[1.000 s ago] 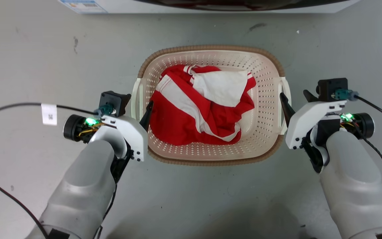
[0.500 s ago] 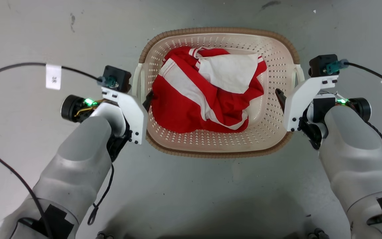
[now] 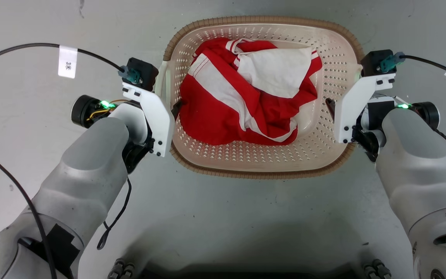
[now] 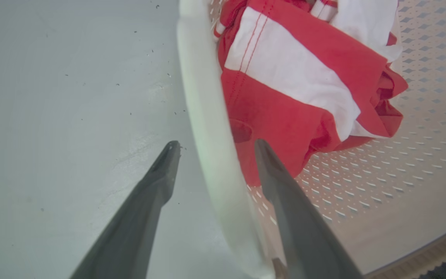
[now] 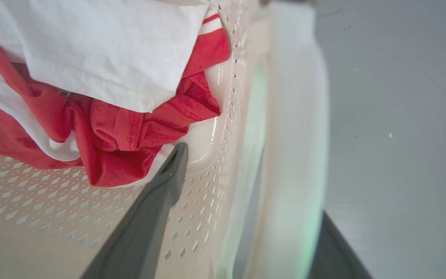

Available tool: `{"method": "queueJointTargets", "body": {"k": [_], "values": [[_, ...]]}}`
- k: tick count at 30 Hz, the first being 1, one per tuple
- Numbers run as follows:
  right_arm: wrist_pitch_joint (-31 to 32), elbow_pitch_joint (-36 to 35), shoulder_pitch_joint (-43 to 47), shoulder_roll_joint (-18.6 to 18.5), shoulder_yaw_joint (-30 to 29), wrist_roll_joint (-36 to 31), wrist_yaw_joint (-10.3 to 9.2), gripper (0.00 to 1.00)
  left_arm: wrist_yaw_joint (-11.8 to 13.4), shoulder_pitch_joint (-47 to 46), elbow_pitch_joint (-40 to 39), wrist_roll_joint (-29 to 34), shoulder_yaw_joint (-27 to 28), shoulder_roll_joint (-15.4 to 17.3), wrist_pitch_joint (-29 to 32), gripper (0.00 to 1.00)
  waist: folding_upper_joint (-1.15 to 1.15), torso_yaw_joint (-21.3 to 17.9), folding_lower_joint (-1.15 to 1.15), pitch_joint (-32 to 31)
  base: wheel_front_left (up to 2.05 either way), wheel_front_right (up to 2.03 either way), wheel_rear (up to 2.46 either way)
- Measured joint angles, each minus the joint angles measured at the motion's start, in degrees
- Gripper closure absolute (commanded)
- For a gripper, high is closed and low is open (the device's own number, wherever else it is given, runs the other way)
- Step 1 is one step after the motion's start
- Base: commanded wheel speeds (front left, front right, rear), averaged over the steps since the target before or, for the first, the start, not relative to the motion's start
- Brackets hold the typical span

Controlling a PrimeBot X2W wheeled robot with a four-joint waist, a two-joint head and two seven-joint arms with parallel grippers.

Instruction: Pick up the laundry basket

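My left hand [image 4: 217, 143] and right hand [image 5: 253, 182] each sit spread open astride a white side handle [image 4: 203, 97] of the laundry basket [image 3: 261, 175], which by my reckoning rests on the floor [image 3: 223, 221] between them, so the approach looks done and clenching and lifting remain.

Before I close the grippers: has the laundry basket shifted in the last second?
No, not that I can see: the laundry basket rose in the head view, but the dark floor stain rose with it, so the camera moved.
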Motion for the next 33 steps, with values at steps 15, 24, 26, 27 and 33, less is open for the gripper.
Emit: {"method": "queueJointTargets", "body": {"k": [15,24,26,27,33], "values": [[-1.13,0.82,-0.57,0.02,-1.51,-2.01,-0.1,1.0,-0.08,-1.85,0.49,-8.87,-8.11,0.0,0.05,1.0,0.0,0.92,0.0,0.55,0.0,0.0,0.0],[2.37,0.96,1.29,0.19,0.96,-2.3,-0.1,1.0,-0.08,-0.08,-0.85,-13.48,-13.0,1.42,1.58,1.0,0.0,0.49,0.0,-4.72,0.0,0.0,0.0],[4.49,0.94,1.96,0.22,2.13,-1.81,-0.1,1.0,-0.08,0.58,-1.71,-14.83,-14.18,2.05,2.56,1.0,0.0,0.35,0.0,-6.66,0.0,0.0,0.0],[5.94,0.94,2.32,0.23,2.89,-1.64,-0.11,1.0,-0.08,0.98,-2.19,-15.58,-14.71,2.38,3.26,1.0,0.0,0.27,0.0,-7.72,0.0,0.0,0.0],[15.85,0.89,5.15,0.38,8.86,3.78,-0.12,1.0,-0.08,3.84,-5.67,-20.42,-17.41,4.85,10.18,1.0,0.0,-0.23,-0.01,-15.41,0.0,0.0,0.0]]}}
